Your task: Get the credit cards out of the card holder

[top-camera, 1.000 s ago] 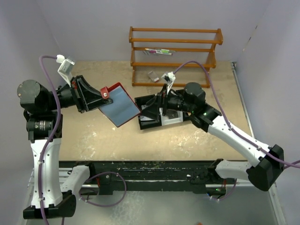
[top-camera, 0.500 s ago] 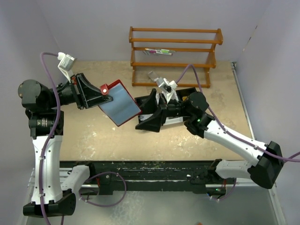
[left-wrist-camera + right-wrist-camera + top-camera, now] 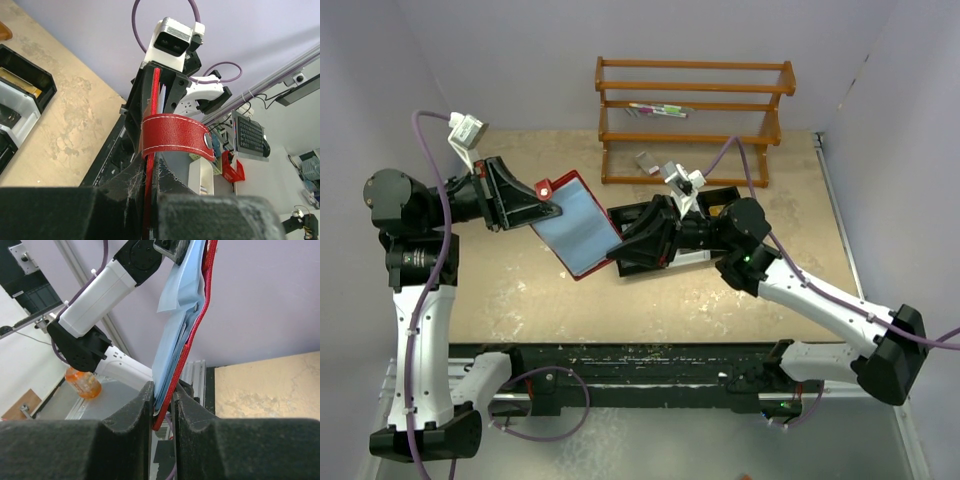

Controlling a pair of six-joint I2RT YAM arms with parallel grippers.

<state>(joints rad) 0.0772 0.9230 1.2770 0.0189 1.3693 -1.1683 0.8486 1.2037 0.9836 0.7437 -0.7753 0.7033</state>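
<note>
One card holder (image 3: 575,222), its clear sleeves (image 3: 175,325) showing; I see left gripper (image 3: 552,208) clamped on its tab end, right gripper (image 3: 617,258) pinching its opposite corner.

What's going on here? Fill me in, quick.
Two robot arms hold a red card holder up off the table between them. The left pincer is shut on the end with the snap tab. The right pincer pinches the opposite edge, red cover and clear sleeves together. Whether a card is in that pinch can't be told.
</note>
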